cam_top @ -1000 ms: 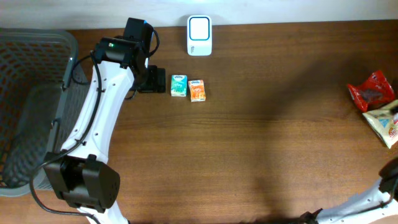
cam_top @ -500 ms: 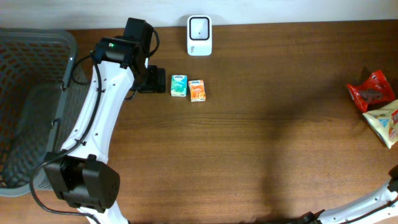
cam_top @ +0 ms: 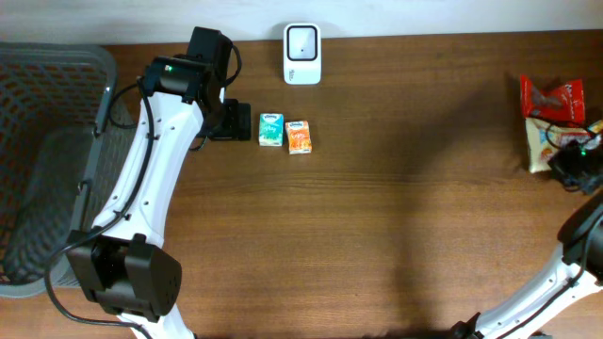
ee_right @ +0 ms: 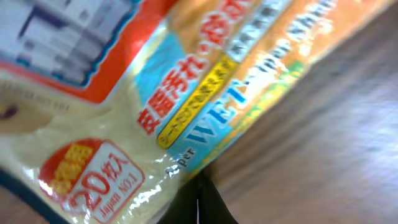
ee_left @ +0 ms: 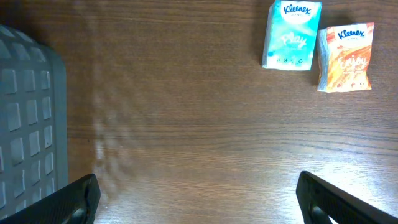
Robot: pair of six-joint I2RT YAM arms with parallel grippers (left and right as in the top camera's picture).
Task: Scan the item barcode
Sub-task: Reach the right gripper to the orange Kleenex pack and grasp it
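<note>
- Since half a second ago, your right gripper [cam_top: 569, 162] has swung in at the right edge of the bench [cam_top: 396, 235]. The red packet [cam_top: 551, 96] and the pale wipes pack [cam_top: 540, 141] have shifted beside it.
- Its jaws are together, hard against the wipes pack. The blurred wrist view can't confirm a real hold.
- Your left gripper [ee_left: 198, 198] hangs spread wide and empty near the teal tissue pack [cam_top: 271, 129].
- The scanner [cam_top: 302, 54] stands well apart, so the carry probably lies ahead.

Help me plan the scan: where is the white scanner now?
In the overhead view the scanner stands at the far edge of the table, left of centre, just beyond the teal tissue pack and the orange tissue pack.
</note>
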